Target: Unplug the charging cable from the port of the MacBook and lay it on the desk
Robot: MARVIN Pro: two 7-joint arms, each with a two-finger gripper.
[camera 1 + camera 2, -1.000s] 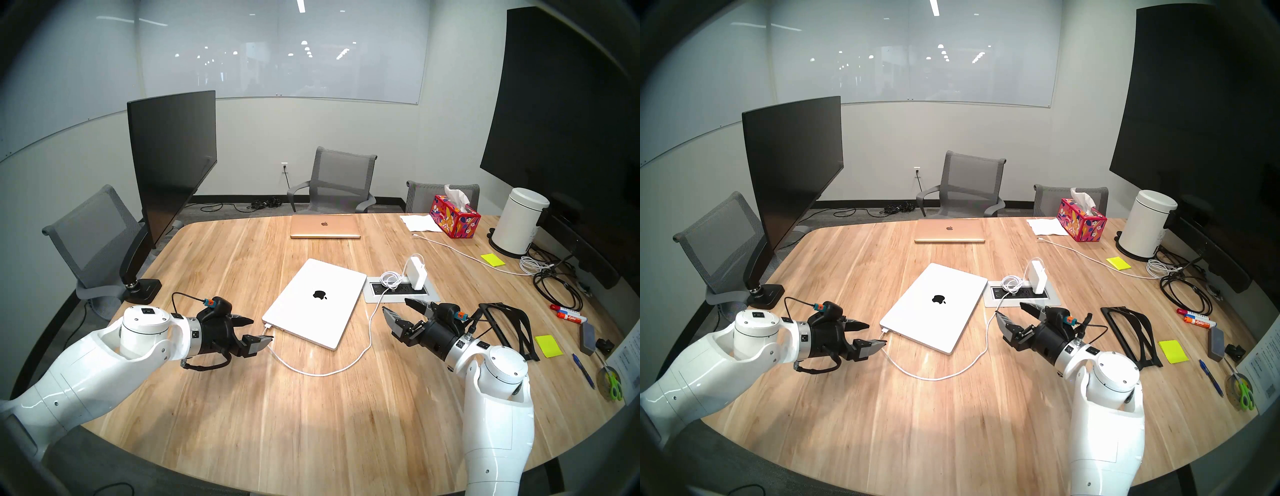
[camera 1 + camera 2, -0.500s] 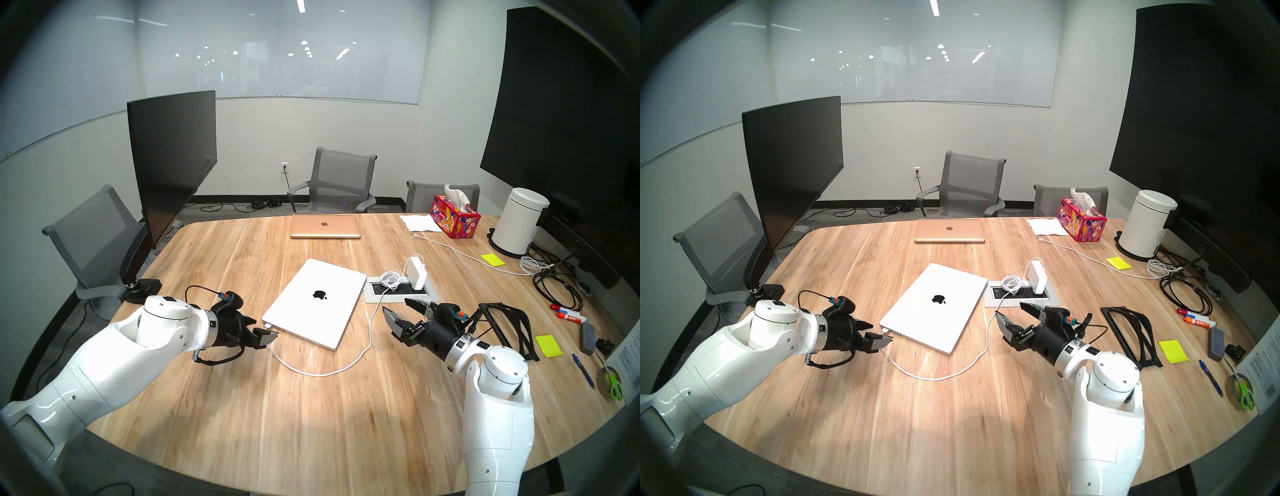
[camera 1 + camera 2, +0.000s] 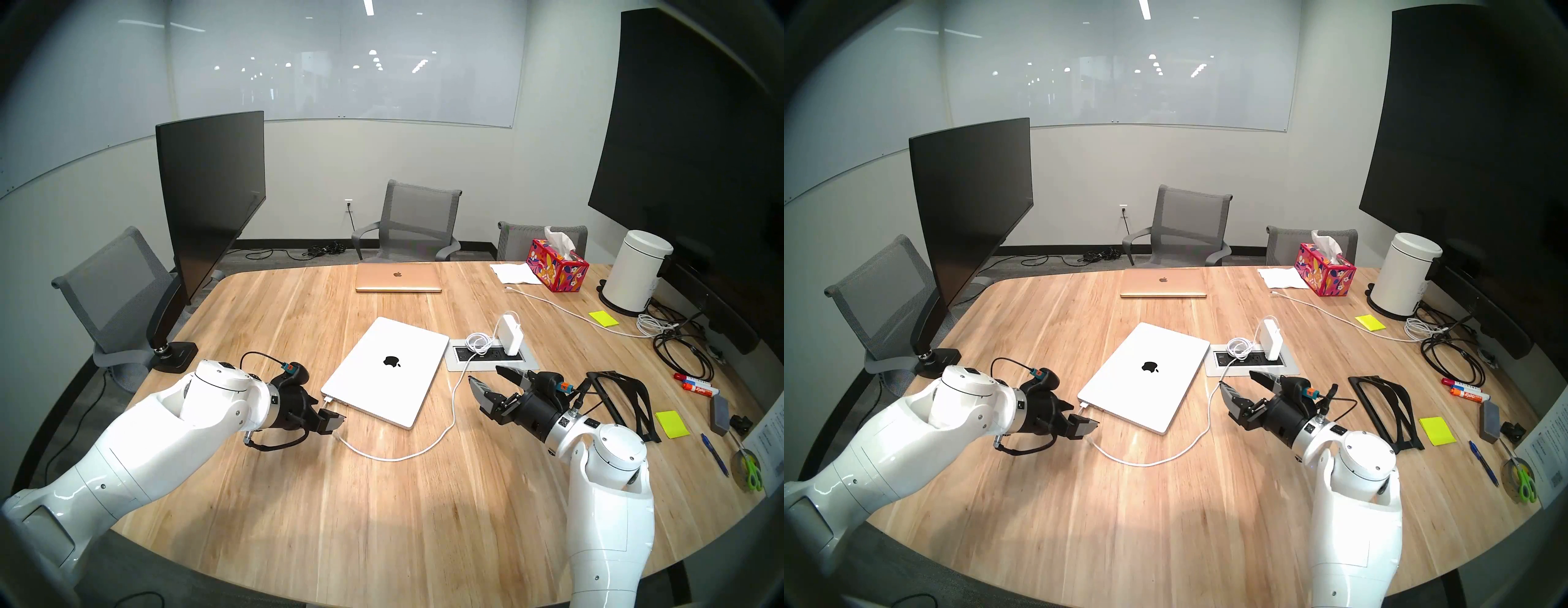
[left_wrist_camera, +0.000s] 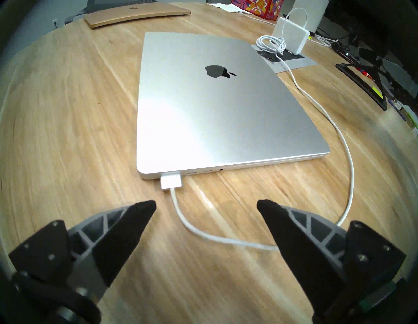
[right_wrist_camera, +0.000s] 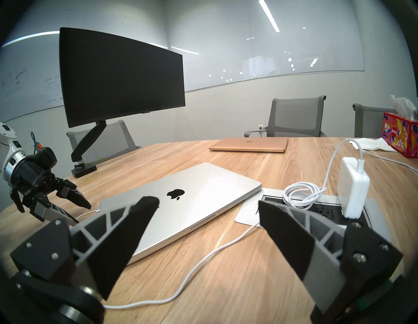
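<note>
- The left gripper (image 4: 206, 204) hangs low over the desk (image 3: 297, 488) with its two fingers spread wide and nothing between them; the cord passes under the gap.
- Just ahead of the fingertips sits the flat plug (image 4: 171, 180) of the charging cable (image 3: 424, 448), seated in the port at the near-left corner of the MacBook (image 3: 384, 371).
- The step in hand appears to be the approach to the plug. To do it well, the gripper should probably advance so its fingers straddle the plug body itself, not the soft cord, then close squarely and draw straight back along the port's axis, so the closed laptop is not dragged.
- The right gripper (image 3: 492, 380) is also spread and empty, poised near the MacBook's right side, beside the silver outlet box (image 3: 492, 354) where the white power brick (image 3: 510, 335) stands.
- Room to move looks generous: bare wood lies toward the robot and to the left of the plug, a fair place to lay the cable.
- The monitor base (image 3: 174, 352) stands well apart at the left edge.
</note>
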